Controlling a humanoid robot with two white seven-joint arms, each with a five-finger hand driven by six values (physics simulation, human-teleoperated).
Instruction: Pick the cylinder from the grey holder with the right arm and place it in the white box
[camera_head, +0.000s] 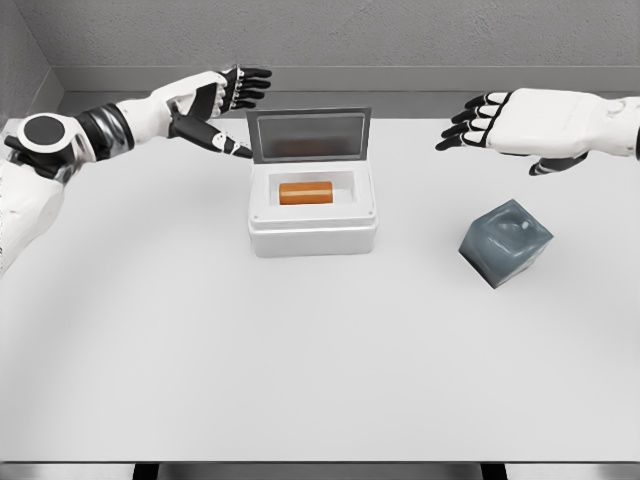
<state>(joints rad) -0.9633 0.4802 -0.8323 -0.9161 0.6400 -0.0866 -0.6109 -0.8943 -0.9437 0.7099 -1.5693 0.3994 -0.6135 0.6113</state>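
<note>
**benchwatcher:** Standing by the white table (300, 380) right now. The short orange cylinder (305, 193) is lying on its side in the recess of the white rectangular box (314, 238), which sits a bit toward the far edge, roughly mid-table. It looks matte orange with a slightly darker band along the bottom, long axis running left to right. The box's grey hinged lid (309, 136) stands open, upright at the back.

**servo_sam:** And the holder?

**benchwatcher:** The dark grey cube-shaped holder (505, 243) is off toward the right side of the table, well apart from the box, turned corner-on. There's a shallow dimple in its top face.

**servo_sam:** Hands doing anything?

**benchwatcher:** The right hand (510, 122) hovers above the far right part of the table, beyond the holder, palm down, black-tipped fingers (462, 128) stretched out toward the box, nothing in it. The left hand (222, 100) is up near the far edge, just left of the lid, fingers spread loose, thumb pointing toward the lid, also holding nothing. I can't tell if the thumb touches the lid.
</note>
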